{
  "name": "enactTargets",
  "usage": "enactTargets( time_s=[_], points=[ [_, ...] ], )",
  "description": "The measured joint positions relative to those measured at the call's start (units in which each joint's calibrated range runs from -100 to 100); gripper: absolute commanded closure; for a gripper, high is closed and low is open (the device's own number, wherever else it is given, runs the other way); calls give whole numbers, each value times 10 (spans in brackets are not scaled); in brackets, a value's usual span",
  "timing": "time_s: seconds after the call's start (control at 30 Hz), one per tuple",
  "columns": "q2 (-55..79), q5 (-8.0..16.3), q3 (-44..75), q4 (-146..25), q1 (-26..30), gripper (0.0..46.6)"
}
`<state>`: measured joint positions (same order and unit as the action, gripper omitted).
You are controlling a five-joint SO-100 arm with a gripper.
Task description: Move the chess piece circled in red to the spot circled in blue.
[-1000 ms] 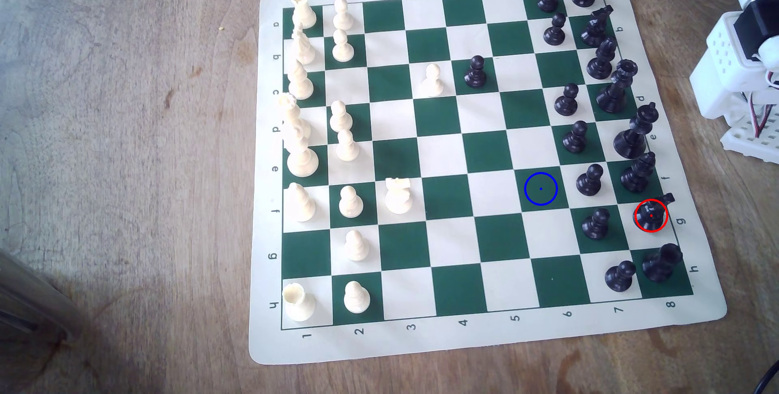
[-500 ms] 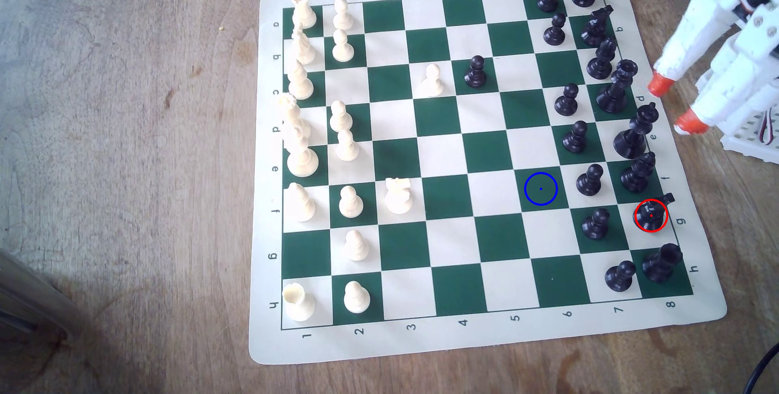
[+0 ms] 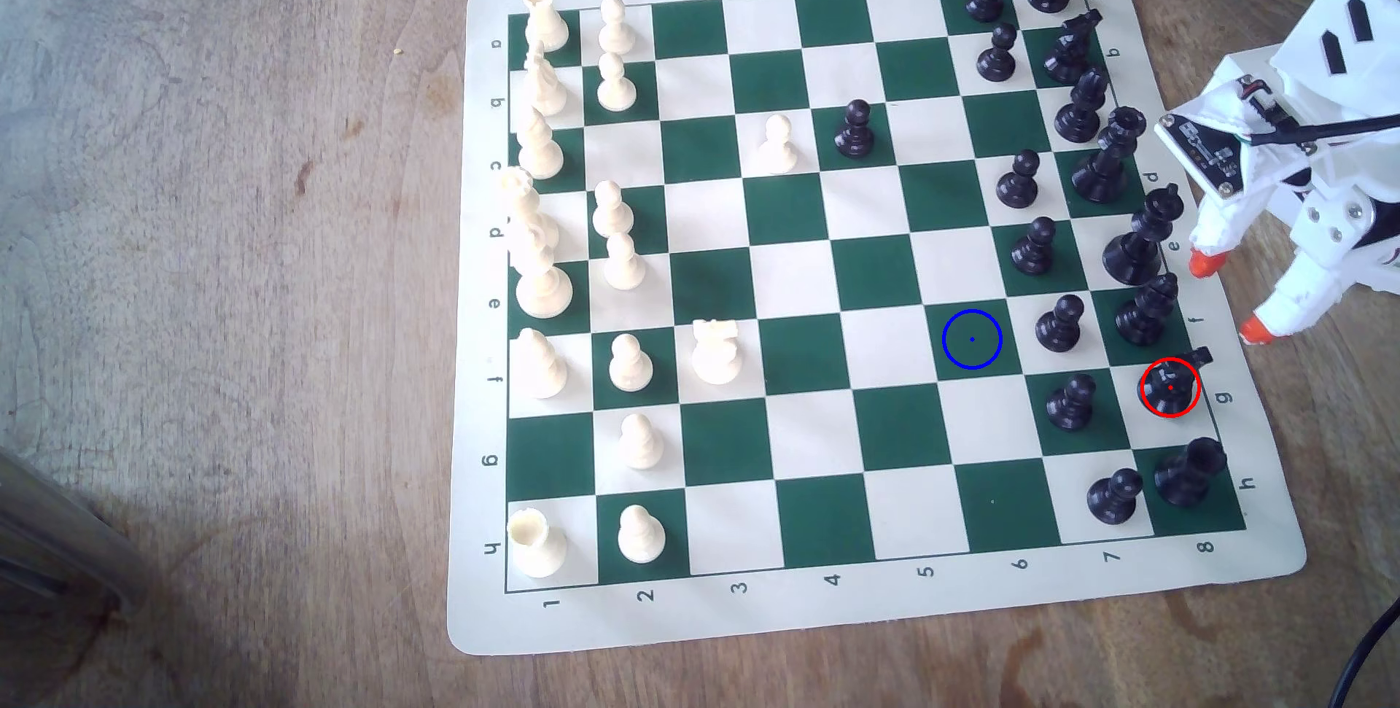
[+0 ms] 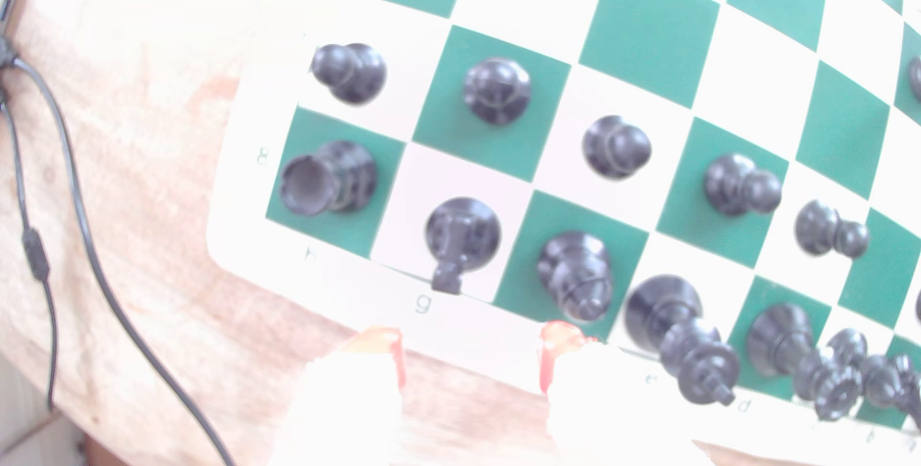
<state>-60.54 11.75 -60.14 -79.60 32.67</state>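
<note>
The black knight stands ringed in red on a cream square at the board's edge on the exterior view's right, snout jutting outward. The blue-ringed dark green square lies bare a few squares to its left. My gripper hovers open just off the mat's edge, above and right of the knight in the exterior view, with nothing between its orange fingertips. In the wrist view the knight sits a short way beyond the open gripper.
Black pawns and back-row pieces such as the bishop and rook crowd around the knight. White pieces fill the exterior view's left side. A black cable lies on the wooden table beside the mat.
The arm has swung in from the exterior view's right and the gripper has opened and come down by the mat's edge to near the knight. No piece has moved.
</note>
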Motion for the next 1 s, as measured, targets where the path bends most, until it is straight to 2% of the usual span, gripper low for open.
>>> enactTargets(
  time_s=[0.1, 0.27, 0.73, 1.0],
  points=[
    [12, 14, 0, 24, 29, 308],
    [27, 17, -7, 56, 35, 317],
    [7, 17, -120, 121, 20, 311],
    [-1, 17, -142, 145, 9, 318]
  ],
)
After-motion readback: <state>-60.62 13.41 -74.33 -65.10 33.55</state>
